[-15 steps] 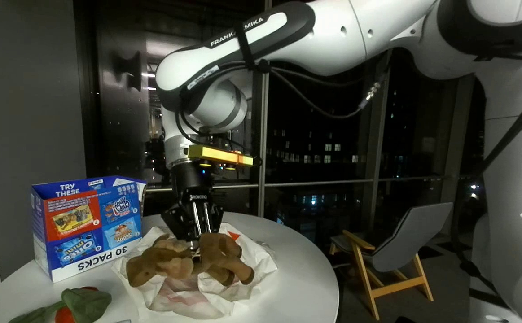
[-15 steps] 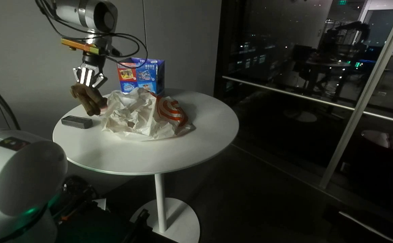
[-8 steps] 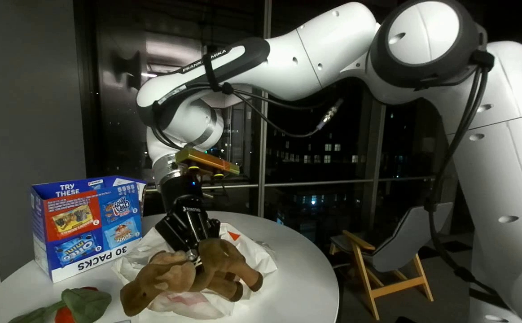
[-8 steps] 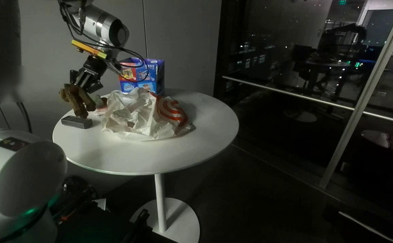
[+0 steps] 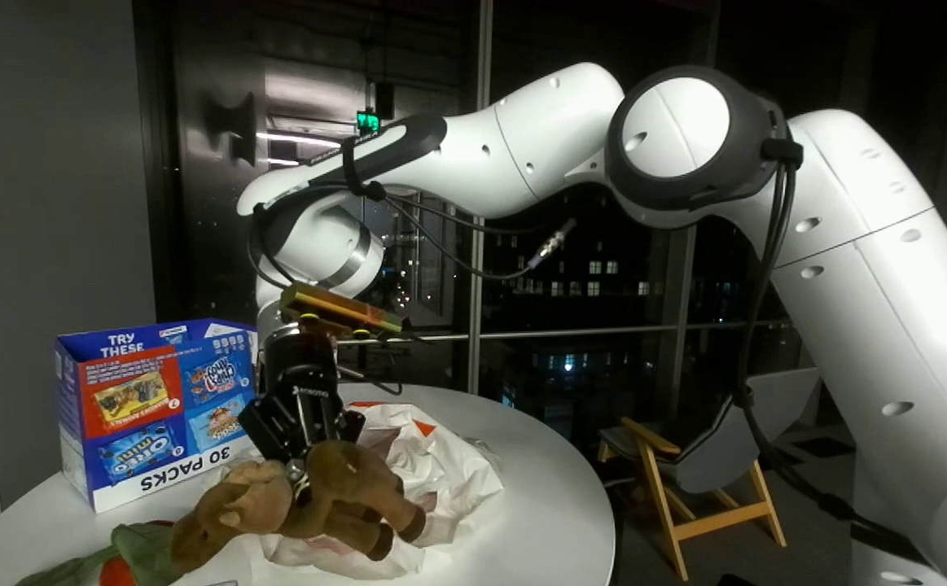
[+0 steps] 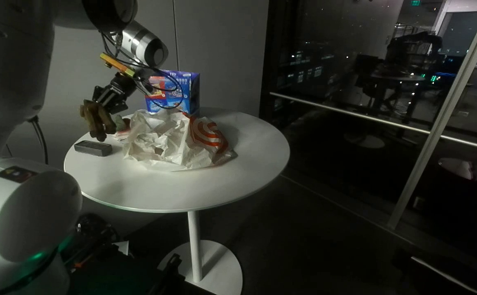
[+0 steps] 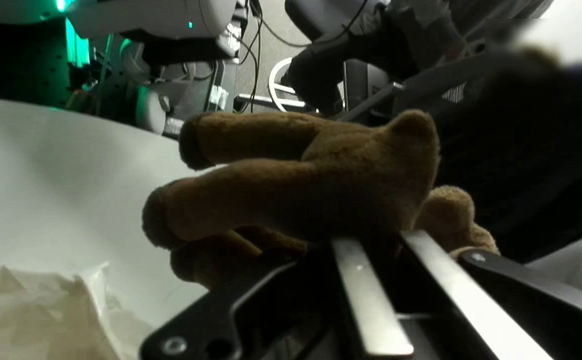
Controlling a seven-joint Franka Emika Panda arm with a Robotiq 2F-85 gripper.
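Observation:
A brown plush animal [image 5: 351, 480] with dark hooves hangs in my gripper [image 5: 302, 478], which is shut on its middle. Its head points down and left in this exterior view, in front of a green and red plush item [image 5: 151, 549]; whether they touch I cannot tell. In an exterior view the toy [image 6: 94, 119] hangs over the table's far left part, with the gripper [image 6: 102, 105] tilted above it. In the wrist view the plush [image 7: 280, 195] spreads across the fingertips of the gripper [image 7: 378, 237]; the pinched fabric is hidden in shadow.
On the round white table [image 5: 546, 496] lies a crumpled white bag [image 6: 164, 139] with red print. A blue snack box [image 5: 160, 407] stands behind it, and a dark grey block [image 6: 92, 148] lies near the edge. A chair [image 5: 709, 456] stands on the floor beyond.
The arm has swung left in an exterior view, carrying the plush off the bag's middle towards the green and red item. The gripper has tilted over. Its hold on the toy is unchanged.

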